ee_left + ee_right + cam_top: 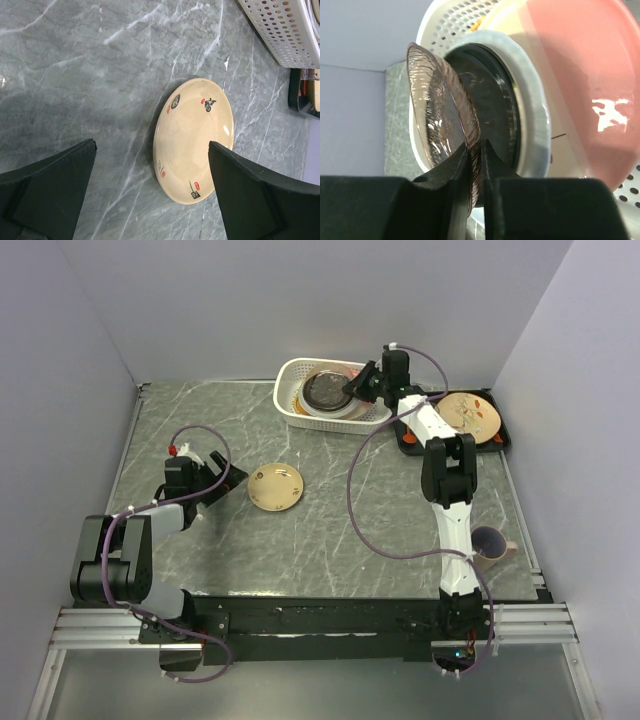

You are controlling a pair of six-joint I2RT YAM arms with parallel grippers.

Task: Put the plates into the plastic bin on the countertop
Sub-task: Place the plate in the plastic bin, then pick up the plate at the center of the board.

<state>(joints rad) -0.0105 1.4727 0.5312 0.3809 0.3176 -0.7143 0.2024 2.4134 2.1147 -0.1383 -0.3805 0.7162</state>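
Observation:
The white perforated plastic bin point(290, 390) stands at the back of the countertop point(330, 540). In it lie a black plate with a pale rim point(495, 110) and a pink plate point(580, 75). My right gripper point(476, 145) is shut on the rim of a ribbed, see-through pinkish glass plate point(440, 115), held on edge and tilted over the black plate. A cream-tan plate point(192, 145) with small red and black marks lies flat on the countertop. My left gripper point(152, 146) stands wide open just short of it, empty.
A flat black tray point(505, 440) at the back right carries a cream plate with orange leaf marks point(470, 415). A purple mug point(487, 543) stands by the right arm's base. Pale walls close in the countertop on three sides.

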